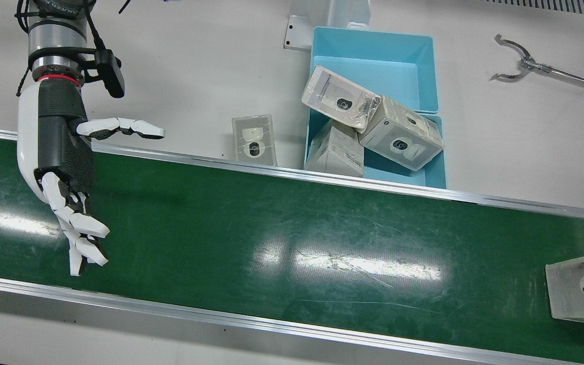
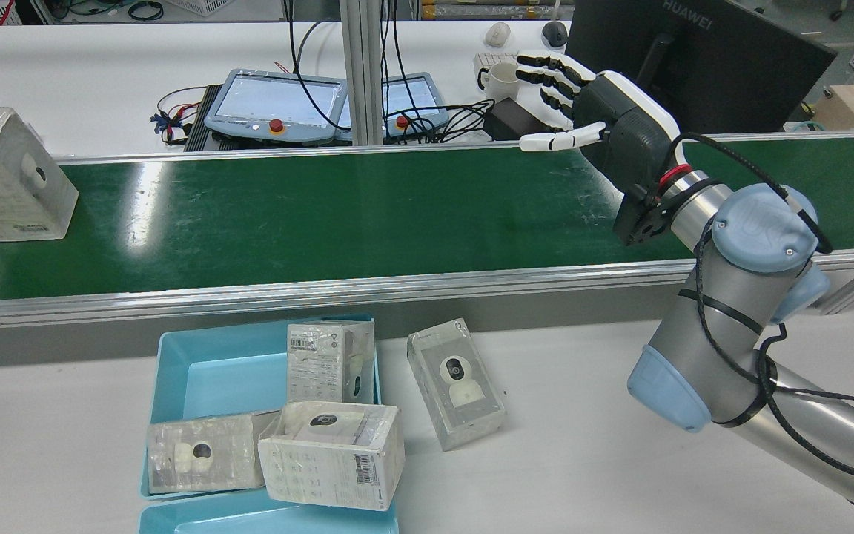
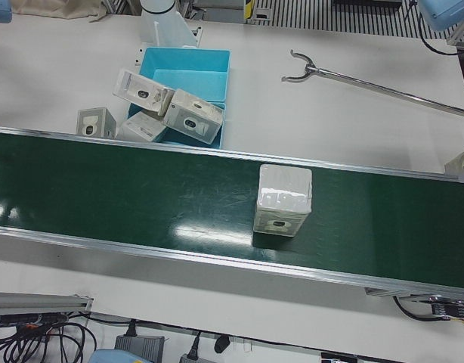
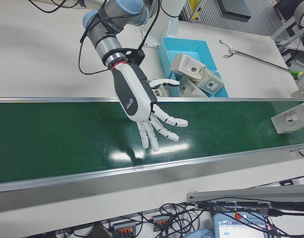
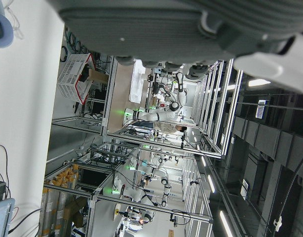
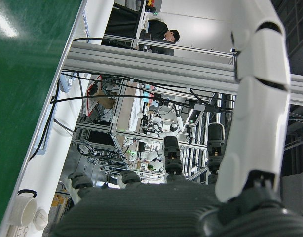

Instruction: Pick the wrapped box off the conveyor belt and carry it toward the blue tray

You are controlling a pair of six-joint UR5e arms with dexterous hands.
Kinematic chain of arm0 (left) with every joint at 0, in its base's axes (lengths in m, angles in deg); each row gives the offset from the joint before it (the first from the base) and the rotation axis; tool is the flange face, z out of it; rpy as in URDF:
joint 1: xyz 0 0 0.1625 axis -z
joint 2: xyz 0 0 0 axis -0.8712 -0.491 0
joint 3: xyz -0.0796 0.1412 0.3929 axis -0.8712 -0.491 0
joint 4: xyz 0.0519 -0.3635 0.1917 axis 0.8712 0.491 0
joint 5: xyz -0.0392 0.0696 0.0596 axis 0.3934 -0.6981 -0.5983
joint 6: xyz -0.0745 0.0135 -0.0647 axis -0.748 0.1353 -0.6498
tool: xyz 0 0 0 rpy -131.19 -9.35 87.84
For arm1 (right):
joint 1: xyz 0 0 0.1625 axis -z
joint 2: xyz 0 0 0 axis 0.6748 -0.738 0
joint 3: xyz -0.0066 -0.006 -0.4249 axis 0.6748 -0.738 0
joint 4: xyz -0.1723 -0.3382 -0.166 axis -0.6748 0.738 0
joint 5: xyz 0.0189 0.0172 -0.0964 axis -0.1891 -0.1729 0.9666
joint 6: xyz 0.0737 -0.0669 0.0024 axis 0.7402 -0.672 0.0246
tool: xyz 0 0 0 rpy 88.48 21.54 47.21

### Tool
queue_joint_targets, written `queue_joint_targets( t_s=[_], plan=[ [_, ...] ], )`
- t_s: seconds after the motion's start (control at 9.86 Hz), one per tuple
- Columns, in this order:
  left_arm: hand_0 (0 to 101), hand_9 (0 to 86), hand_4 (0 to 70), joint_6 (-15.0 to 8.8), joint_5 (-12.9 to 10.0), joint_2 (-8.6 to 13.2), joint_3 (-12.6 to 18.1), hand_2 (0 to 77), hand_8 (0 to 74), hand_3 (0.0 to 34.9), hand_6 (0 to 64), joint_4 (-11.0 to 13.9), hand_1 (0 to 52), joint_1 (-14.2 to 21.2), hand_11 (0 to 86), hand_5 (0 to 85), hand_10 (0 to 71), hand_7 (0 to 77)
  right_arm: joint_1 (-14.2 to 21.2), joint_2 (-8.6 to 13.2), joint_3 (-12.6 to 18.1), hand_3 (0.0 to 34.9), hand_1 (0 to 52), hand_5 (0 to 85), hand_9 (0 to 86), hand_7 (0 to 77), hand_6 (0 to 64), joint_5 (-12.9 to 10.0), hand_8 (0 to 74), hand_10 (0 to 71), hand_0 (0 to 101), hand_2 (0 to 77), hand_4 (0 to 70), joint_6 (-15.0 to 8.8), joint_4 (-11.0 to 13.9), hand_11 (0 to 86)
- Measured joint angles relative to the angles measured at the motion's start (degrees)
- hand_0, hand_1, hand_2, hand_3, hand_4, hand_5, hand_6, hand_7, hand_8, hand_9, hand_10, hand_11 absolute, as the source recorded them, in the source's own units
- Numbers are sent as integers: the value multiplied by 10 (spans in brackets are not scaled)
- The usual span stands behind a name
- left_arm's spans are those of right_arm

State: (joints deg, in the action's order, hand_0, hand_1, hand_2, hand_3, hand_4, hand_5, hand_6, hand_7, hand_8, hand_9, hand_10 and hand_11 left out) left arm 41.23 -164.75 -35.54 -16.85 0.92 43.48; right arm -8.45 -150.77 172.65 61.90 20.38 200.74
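A wrapped box (image 1: 583, 291) stands on the green conveyor belt (image 1: 292, 233), at the right edge of the front view and the far left of the rear view (image 2: 12, 178). It also shows in the left-front view (image 3: 283, 200). My right hand (image 1: 64, 152) hovers over the belt's other end, far from the box, open and empty with its fingers spread (image 2: 605, 111). The blue tray (image 1: 373, 56) sits on the white table beside the belt. My left hand (image 5: 156, 24) shows only as a palm edge in its own view.
Three wrapped boxes (image 1: 398, 137) lie piled in the tray and one more (image 1: 254, 139) lies on the table beside it. A metal grabber tool (image 1: 515, 63) lies on the table. Teach pendants (image 2: 271, 104) and a monitor (image 2: 694, 59) stand beyond the belt.
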Motion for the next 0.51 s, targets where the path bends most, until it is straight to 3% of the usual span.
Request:
queue_joint_targets(
  t_s=[0.51],
  plan=[
    [0, 0, 0, 0, 0, 0, 0, 11, 5, 0, 0, 0, 0, 0, 0, 5, 0, 5, 2, 0, -2, 299, 131, 235, 16, 180, 0, -1, 0, 27, 461, 175, 136, 0, 0, 49]
  ],
)
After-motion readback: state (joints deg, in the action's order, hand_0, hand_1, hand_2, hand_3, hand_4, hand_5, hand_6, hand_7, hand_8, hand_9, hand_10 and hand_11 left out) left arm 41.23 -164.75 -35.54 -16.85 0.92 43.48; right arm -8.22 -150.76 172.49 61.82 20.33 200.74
